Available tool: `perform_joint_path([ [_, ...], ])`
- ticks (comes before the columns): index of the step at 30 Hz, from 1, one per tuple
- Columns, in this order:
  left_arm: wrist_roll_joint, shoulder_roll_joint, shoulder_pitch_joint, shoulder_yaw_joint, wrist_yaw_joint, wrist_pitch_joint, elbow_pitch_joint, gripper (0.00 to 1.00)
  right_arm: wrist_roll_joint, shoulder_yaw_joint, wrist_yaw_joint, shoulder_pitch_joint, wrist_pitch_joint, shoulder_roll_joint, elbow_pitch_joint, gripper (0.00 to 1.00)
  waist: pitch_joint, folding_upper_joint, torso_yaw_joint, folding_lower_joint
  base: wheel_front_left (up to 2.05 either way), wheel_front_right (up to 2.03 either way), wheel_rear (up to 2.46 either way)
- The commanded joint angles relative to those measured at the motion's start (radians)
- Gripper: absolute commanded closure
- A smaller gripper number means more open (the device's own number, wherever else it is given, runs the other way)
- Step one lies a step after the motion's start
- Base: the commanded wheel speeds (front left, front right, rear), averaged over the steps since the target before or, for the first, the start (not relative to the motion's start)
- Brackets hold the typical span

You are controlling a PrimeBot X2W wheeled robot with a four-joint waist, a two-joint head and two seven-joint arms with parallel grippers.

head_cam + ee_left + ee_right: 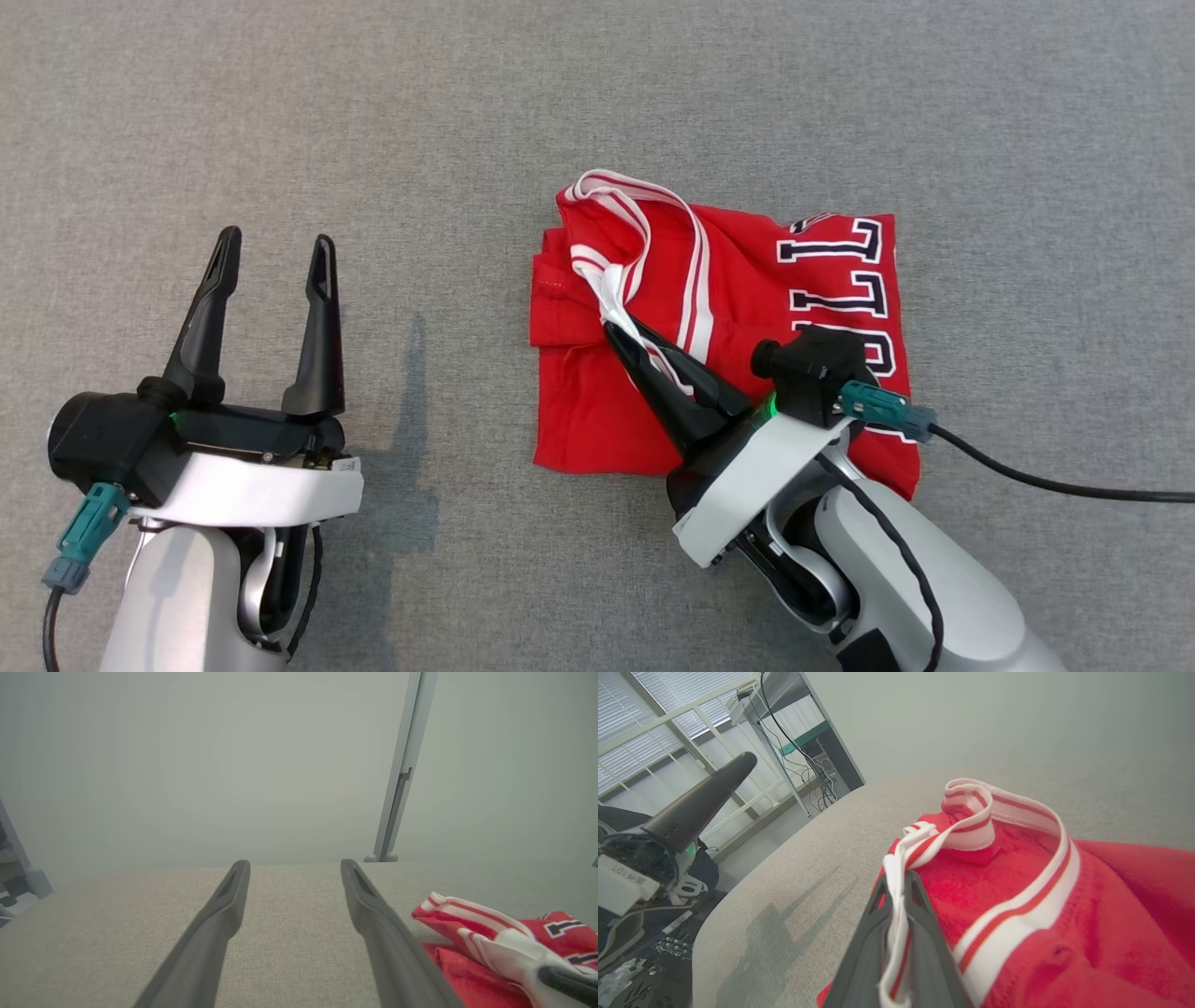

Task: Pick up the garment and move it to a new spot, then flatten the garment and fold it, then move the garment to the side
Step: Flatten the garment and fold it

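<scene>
Head view: block-lettered red garment [747,280]

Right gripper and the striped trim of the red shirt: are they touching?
Touching. The right wrist view shows the right gripper shut on the striped trim, which runs pinched between its two fingers.

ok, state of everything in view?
garment: roughly folded, lying on the table.
striped trim: loose on top, one end pinched.
right gripper: fingers shut on the garment's striped trim.
left gripper: fingers open, empty, apart from the garment.
</scene>
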Motion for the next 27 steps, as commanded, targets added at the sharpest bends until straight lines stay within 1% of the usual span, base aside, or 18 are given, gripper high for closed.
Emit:
perform_joint_path([
  [1,0.002,-0.001,-0.015,0.002,-0.006,-0.001,0.004,0.00,0.010,0.007,0.000,-0.014,-0.010,0.000,0.021,1.00,0.002,0.0000,0.006,0.0000,0.00,0.00,0.00],
  [2,0.003,-0.003,-0.014,0.002,-0.008,-0.001,0.008,0.00,0.016,0.018,0.000,-0.022,-0.021,0.000,0.036,1.00,0.001,0.0000,0.009,0.0000,0.00,0.00,0.00],
  [4,0.005,-0.006,-0.017,0.002,-0.011,-0.001,0.016,0.00,0.041,0.044,0.000,-0.034,-0.036,0.002,0.059,0.80,0.000,0.0000,0.013,0.0000,0.00,0.00,0.00],
  [5,0.006,-0.007,-0.017,0.003,-0.013,-0.001,0.019,0.00,0.051,0.055,0.000,-0.039,-0.044,0.002,0.069,0.79,-0.002,0.0000,0.014,0.0000,0.00,0.00,0.00],
  [6,0.006,-0.008,-0.017,0.003,-0.014,-0.001,0.022,0.00,0.060,0.065,0.000,-0.044,-0.054,0.001,0.075,0.68,-0.004,0.0000,0.015,0.0000,0.00,0.00,0.00],
  [7,0.007,-0.010,-0.018,0.003,-0.015,-0.001,0.025,0.00,0.067,0.073,0.000,-0.049,-0.061,0.001,0.082,0.29,-0.006,0.0000,0.015,0.0000,0.00,0.00,0.00],
  [8,0.008,-0.011,-0.019,0.003,-0.016,-0.001,0.029,0.00,0.073,0.084,0.000,-0.054,-0.069,0.002,0.088,0.00,-0.008,0.0000,0.015,0.0000,0.00,0.00,0.00],
  [13,0.016,-0.015,-0.016,0.010,-0.023,-0.001,0.041,0.00,0.087,0.142,0.000,-0.079,-0.104,0.001,0.065,0.00,-0.024,0.0000,0.007,0.0000,0.00,0.00,0.00],
  [15,0.019,-0.015,-0.011,0.014,-0.023,-0.001,0.044,0.00,0.077,0.147,0.000,-0.084,-0.123,0.000,0.034,0.00,-0.031,0.0000,0.001,0.0000,0.00,0.00,0.00],
  [17,0.026,-0.014,-0.006,0.021,-0.025,-0.001,0.046,0.00,0.063,0.132,0.000,-0.077,-0.139,-0.016,-0.004,0.00,-0.038,0.0000,-0.006,0.0000,0.00,0.00,0.00],
  [20,0.035,-0.012,0.002,0.031,-0.022,-0.001,0.051,0.00,0.040,0.072,0.000,-0.049,-0.154,-0.046,-0.067,0.00,-0.047,0.0000,-0.016,0.0000,0.00,0.00,0.00],
  [22,0.042,-0.011,0.006,0.039,-0.019,-0.001,0.052,0.00,0.017,0.012,0.000,-0.026,-0.160,-0.063,-0.107,0.00,-0.053,0.0000,-0.024,0.0000,0.00,0.00,0.00],
  [27,0.051,-0.009,0.016,0.055,-0.016,-0.001,0.052,0.00,-0.046,-0.192,0.000,0.053,-0.156,-0.109,-0.188,0.00,-0.064,0.0000,-0.040,0.0000,0.00,0.00,0.00],
])
